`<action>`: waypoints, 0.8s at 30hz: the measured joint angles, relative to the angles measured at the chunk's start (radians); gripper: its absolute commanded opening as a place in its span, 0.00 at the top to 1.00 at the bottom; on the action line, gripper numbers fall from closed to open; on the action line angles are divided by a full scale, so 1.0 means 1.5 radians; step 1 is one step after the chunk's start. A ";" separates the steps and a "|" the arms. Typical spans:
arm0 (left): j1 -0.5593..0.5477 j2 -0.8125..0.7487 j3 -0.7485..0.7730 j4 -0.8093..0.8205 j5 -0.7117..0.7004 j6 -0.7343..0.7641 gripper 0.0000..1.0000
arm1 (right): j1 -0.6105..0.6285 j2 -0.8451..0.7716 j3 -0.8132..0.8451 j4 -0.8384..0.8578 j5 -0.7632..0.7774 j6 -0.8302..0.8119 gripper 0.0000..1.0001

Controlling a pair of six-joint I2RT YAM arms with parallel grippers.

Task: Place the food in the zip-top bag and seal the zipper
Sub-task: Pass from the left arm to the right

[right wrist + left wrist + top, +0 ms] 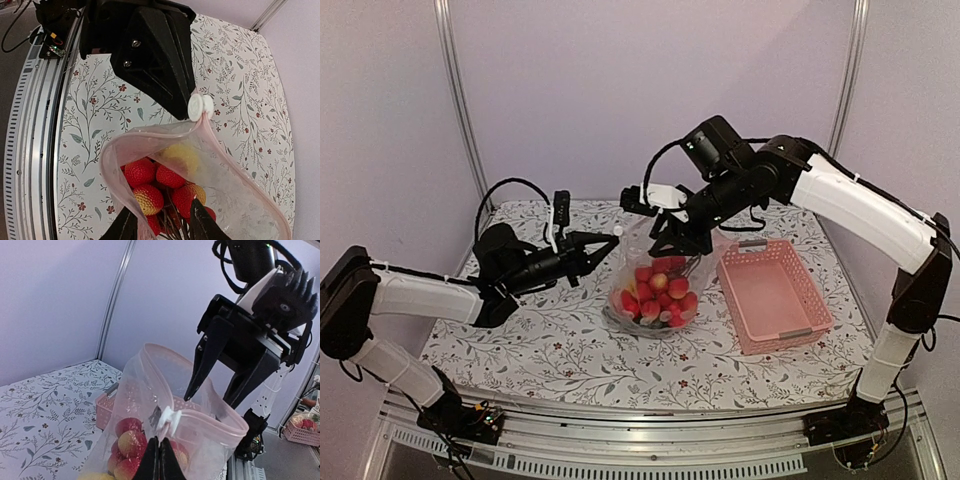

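Observation:
The clear zip-top bag (655, 290) stands in the middle of the table, mouth open and facing up. It holds the food (660, 295), red and red-yellow toy fruits plus a yellow piece (187, 155). My left gripper (603, 243) is shut on the bag's edge just below the white zipper slider (175, 421), holding that corner up. My right gripper (678, 248) is open above the mouth. In the right wrist view (161, 206) one finger is inside the bag and the other outside its near wall. The zipper rim (150, 132) gapes wide.
A pink slotted basket (775, 295) sits on the table right of the bag and looks empty. The floral tablecloth (520, 340) spreads to the left and front. Another pink basket with items (302, 432) shows off the table in the left wrist view.

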State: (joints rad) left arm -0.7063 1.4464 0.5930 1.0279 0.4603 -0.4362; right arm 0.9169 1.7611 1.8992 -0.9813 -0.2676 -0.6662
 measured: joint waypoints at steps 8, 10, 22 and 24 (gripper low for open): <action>0.000 -0.092 0.007 -0.095 -0.037 0.018 1.00 | 0.015 0.051 0.023 -0.010 -0.028 0.057 0.41; 0.000 -0.100 0.008 -0.107 -0.045 0.021 1.00 | 0.017 0.051 0.029 -0.013 -0.046 0.068 0.36; -0.011 -0.113 0.034 -0.182 -0.068 0.034 1.00 | 0.030 0.061 0.079 0.014 -0.035 0.147 0.60; -0.015 -0.119 0.037 -0.195 -0.068 0.037 1.00 | 0.031 0.072 0.107 0.025 -0.019 0.168 0.69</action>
State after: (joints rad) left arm -0.7288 1.2678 0.6479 0.7349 0.3576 -0.3809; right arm 0.9627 1.8690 2.0590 -0.9432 -0.2958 -0.4145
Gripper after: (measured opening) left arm 0.003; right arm 0.418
